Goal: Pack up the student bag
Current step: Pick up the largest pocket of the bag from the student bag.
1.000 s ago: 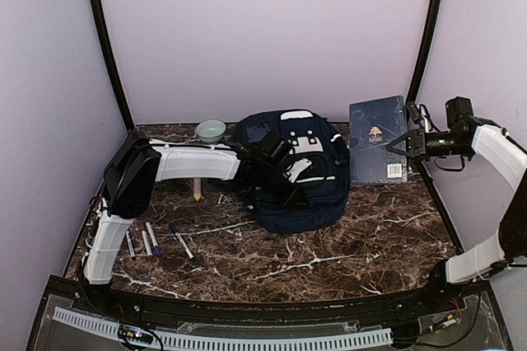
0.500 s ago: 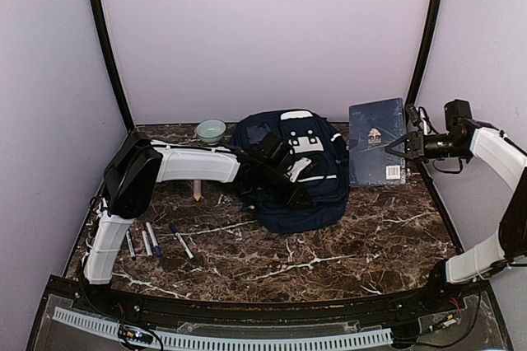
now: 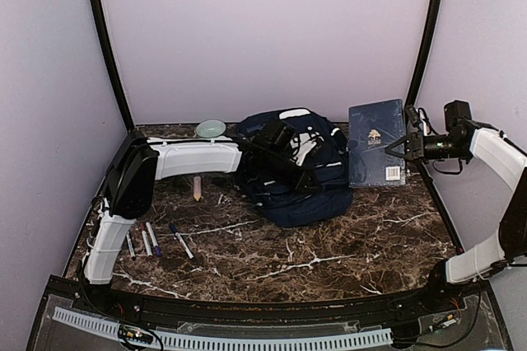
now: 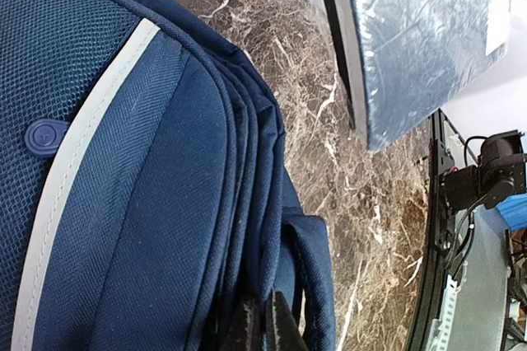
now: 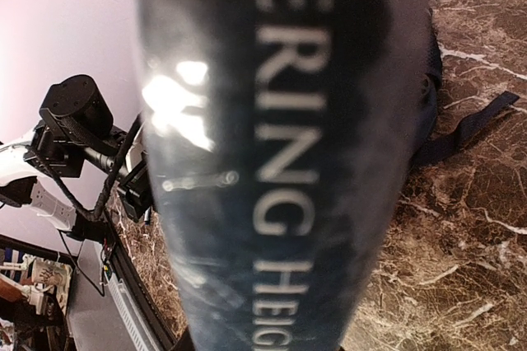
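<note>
Two grips: my left gripper (image 4: 265,326), pinching the student bag (image 3: 290,203), should spread it wide for the book (image 3: 375,133) my right gripper (image 3: 403,147) clamps.

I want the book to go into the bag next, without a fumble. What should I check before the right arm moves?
1. Right gripper grip on the book: ok, shut on its right edge, book held upright.
2. Left gripper hold on the student bag: ok, shut, pinching fabric at a seam.
3. Bag opening wide enough for the book: cannot tell, no view shows an opening.
4. Gap between book and bag free: ok, only bare table shows there.
5. Pens out of the way: ok, they lie far left, near the left arm's base.
</note>
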Robot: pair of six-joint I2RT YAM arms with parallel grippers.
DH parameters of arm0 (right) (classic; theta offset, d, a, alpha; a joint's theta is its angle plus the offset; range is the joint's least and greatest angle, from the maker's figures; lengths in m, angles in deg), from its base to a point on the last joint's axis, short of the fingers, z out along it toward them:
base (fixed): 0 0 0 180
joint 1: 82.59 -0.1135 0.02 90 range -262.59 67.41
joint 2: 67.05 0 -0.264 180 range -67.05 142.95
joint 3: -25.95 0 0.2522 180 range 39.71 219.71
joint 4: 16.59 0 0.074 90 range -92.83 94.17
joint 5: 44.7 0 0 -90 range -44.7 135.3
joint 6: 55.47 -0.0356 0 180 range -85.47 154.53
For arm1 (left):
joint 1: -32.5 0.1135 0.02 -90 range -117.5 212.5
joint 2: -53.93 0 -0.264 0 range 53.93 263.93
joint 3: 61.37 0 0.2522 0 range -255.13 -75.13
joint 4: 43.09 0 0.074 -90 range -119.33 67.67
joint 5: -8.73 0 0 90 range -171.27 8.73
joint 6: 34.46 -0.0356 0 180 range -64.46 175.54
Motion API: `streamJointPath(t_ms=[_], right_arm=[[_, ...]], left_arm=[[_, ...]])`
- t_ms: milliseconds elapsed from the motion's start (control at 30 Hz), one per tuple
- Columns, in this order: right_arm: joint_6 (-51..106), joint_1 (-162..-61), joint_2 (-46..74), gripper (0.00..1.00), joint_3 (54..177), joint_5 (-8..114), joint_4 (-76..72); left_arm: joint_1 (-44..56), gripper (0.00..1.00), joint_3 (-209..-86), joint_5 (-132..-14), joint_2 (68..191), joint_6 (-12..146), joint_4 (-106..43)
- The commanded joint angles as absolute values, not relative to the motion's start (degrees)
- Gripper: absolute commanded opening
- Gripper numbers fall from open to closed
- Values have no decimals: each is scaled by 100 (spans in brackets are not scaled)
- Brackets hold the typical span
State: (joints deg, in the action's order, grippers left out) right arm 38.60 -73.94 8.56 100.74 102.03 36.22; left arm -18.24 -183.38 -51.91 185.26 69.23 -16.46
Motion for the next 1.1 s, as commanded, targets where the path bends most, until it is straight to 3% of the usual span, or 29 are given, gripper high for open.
streamJointPath(t_ms=[0,333,500,667,900,1067], right_arm=[[3987,-7379,545,0,10128,10608,3279],[4407,-7379,489,0,10008,10638,3843],[4370,-7380,431,0,9882,10676,3758],[4349,-7373,376,0,9787,10693,3721],[4318,-7379,317,0,9752,10672,3685],[4358,-7403,306,0,9746,10851,3908]], left_arm=[[-1778,0,-18735,-5245,17861,7064,-2058],[-1742,0,-18838,-5136,17772,6895,-2165],[-1474,0,-18596,-4622,17733,8489,-3048],[-1392,0,-18583,-4246,17826,8675,-3525],[-1365,0,-18593,-4407,17935,8562,-3230],[-1373,0,-19360,-5205,17875,7783,-2267]])
